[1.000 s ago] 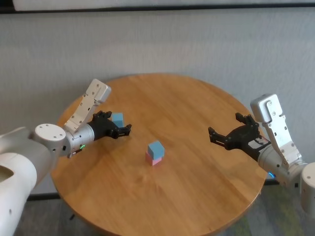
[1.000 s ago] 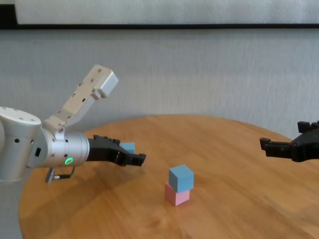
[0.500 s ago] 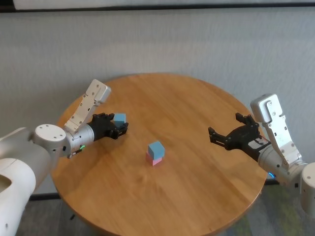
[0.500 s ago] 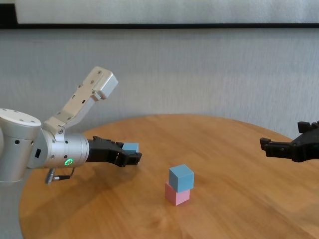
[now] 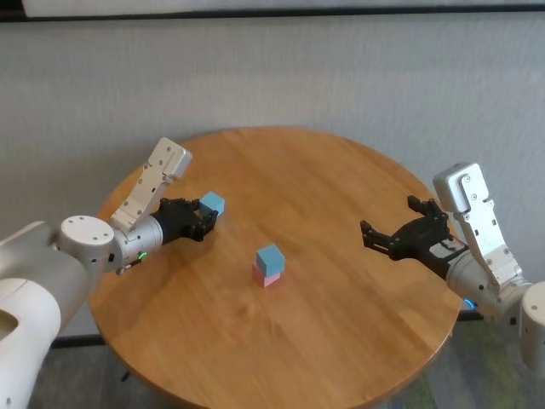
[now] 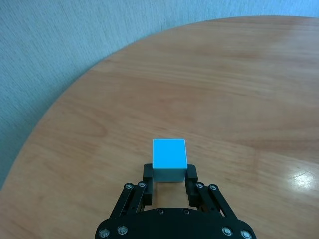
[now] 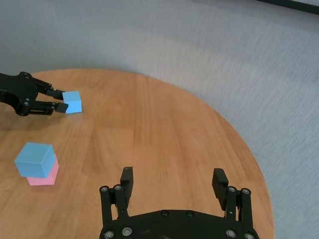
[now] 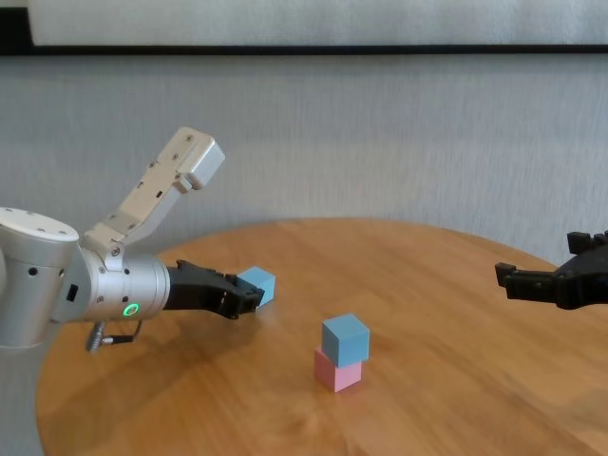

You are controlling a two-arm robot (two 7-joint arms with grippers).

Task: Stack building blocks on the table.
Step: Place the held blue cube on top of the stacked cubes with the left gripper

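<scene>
Currently my left tool [image 6: 168, 180] pinches the loose blue cube [image 6: 169, 160] shallowly at its front left; it could slip during transfer, toppling the blue-on-pink stack [image 5: 268, 265].

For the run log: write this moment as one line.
left gripper: shut on loose blue cube | right gripper: open, idle | stack: blue cube on pink cube

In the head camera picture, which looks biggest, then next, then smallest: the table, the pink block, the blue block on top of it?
1. table, by far.
2. and 3. top blue block and pink block: about equal; the pink one is half hidden, so no ranking.
</scene>
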